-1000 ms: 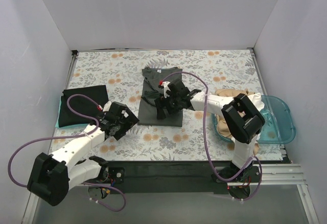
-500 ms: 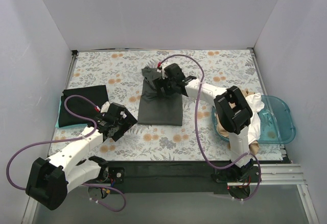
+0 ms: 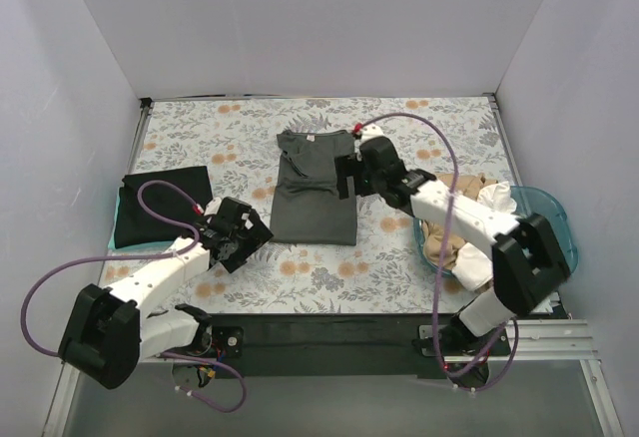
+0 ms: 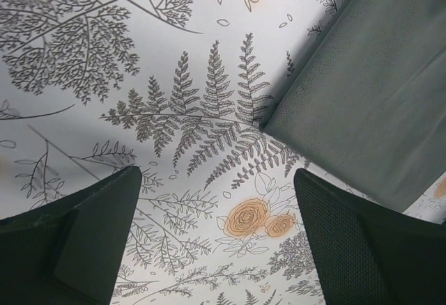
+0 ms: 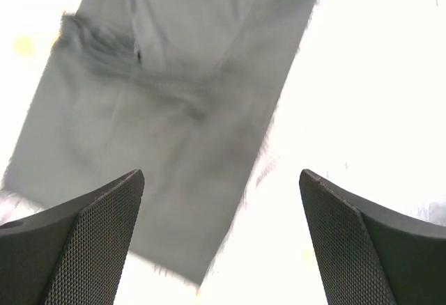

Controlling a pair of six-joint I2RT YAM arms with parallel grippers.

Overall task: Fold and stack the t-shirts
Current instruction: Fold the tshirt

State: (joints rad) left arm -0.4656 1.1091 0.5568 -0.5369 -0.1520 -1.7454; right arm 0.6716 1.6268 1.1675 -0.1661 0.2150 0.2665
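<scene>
The dark grey t-shirt [image 3: 315, 190] lies folded into a long rectangle in the middle of the floral table; it also shows in the right wrist view [image 5: 174, 110] and its near corner in the left wrist view [image 4: 369, 103]. The black t-shirt [image 3: 163, 201] lies folded at the left. The tan t-shirt [image 3: 451, 237] and the white t-shirt [image 3: 496, 198] sit bunched in the teal tub [image 3: 549, 227]. My right gripper [image 3: 347, 176] is open and empty above the grey shirt's right edge. My left gripper [image 3: 252, 235] is open and empty, just left of the shirt's near corner.
The tub hangs over the table's right edge. White walls enclose the table on three sides. Purple cables loop from both arms.
My right gripper rose from the grey shirt's top and drew back to the right. The shirt now lies flat. My left gripper barely moved.
</scene>
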